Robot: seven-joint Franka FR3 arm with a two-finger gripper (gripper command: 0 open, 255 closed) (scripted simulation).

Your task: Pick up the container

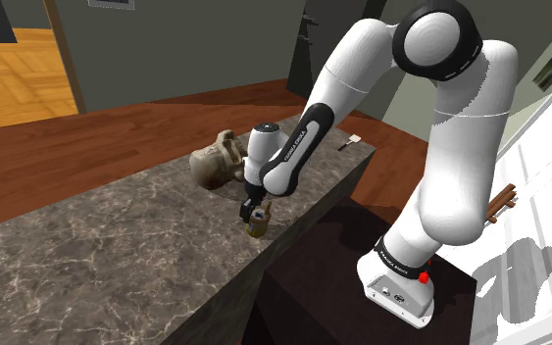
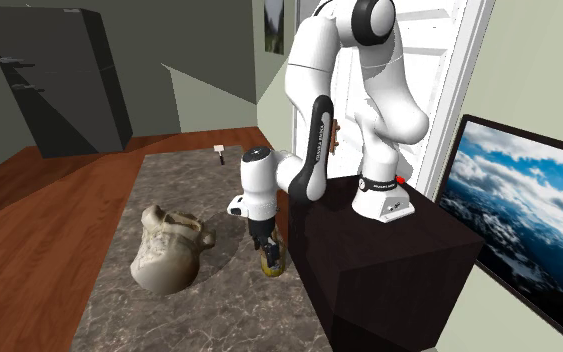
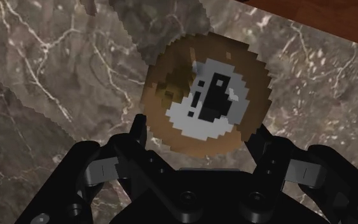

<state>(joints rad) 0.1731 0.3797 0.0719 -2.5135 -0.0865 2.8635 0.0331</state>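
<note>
Veined marble counter (image 1: 117,245), polished wooden floor (image 1: 68,147), rough stony jug (image 2: 169,255), smooth brown container (image 3: 165,83)

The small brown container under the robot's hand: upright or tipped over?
Upright. The container stands taller than wide on the marbled counter; the wrist view looks down on its round top.
</note>
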